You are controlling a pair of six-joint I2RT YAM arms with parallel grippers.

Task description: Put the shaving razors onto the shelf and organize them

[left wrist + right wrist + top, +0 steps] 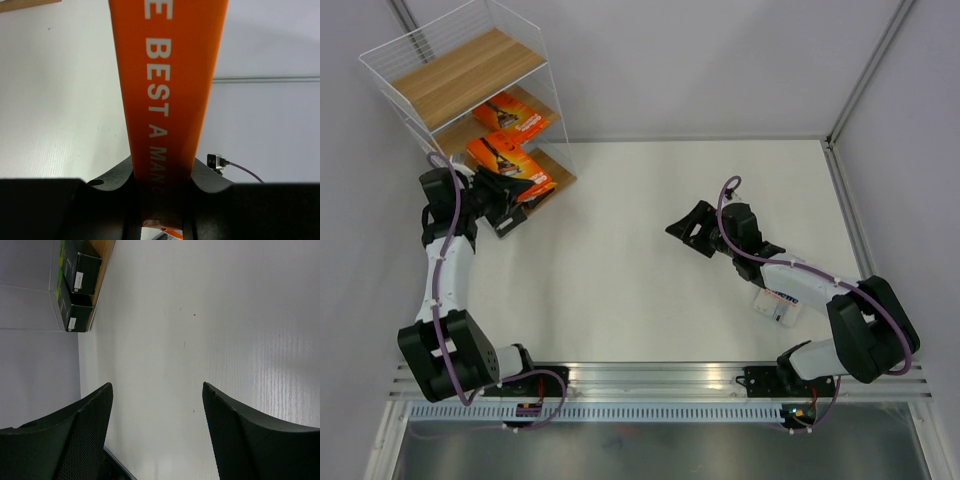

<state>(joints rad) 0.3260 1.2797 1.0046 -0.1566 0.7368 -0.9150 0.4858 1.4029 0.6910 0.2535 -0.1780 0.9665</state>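
The shelf (470,70) stands at the far left corner. One orange razor pack (512,114) lies on its middle board. My left gripper (508,192) is shut on a second orange pack (510,162) by its near end, at the front of the shelf's lower part. In the left wrist view that pack (167,80) runs up from between the jaws of the left gripper (162,200). Two black packs with lime-green ends (82,267) (75,315) stand side by side on the bottom board (106,260). A white pack (777,306) lies on the table, half under the right arm. My right gripper (692,228) (157,387) hangs open over bare table.
Grey walls close the table at the back and on the right, with a metal post (865,75) at the far right corner. A metal rail (660,380) with both arm bases runs along the near edge.
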